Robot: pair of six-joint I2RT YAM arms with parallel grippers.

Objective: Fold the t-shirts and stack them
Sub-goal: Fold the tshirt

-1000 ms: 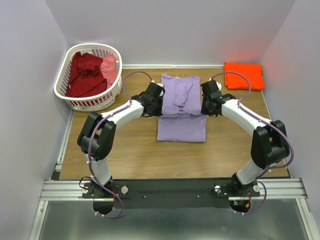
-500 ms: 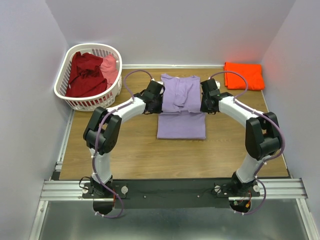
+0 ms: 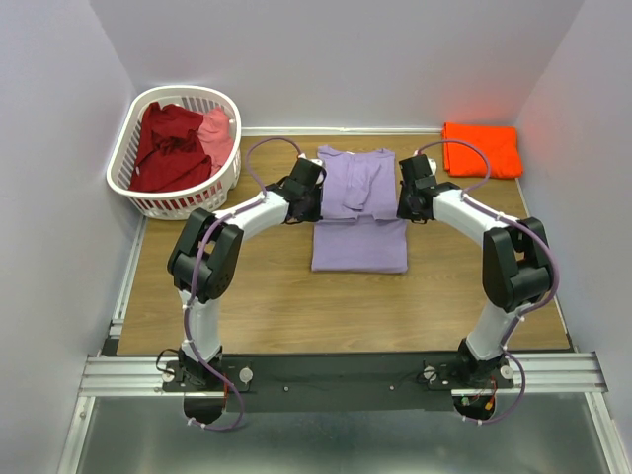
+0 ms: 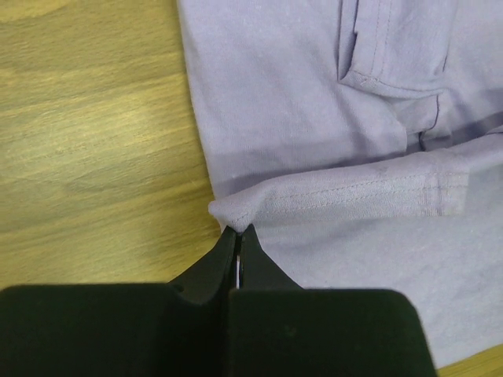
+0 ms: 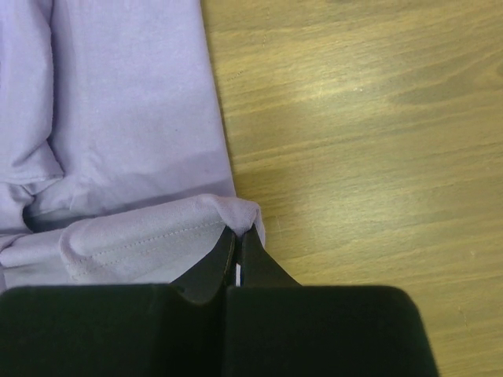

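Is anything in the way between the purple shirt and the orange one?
Nothing visible but the right gripper itself, shut on the edge of the purple shirt. Only wooden table reaches to the orange shirt.

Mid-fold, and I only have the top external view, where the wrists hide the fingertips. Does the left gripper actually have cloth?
Observer: Yes. In the left wrist view the left gripper is shut on a corner of the folded hem of the lavender t-shirt.
Operator: And the right one?
Observer: The right gripper is shut on the opposite hem corner, right at the shirt's edge beside the bare table.
Operator: Does the hem lie flat there?
Observer: No. Next to the right grip it bulges in a soft roll.
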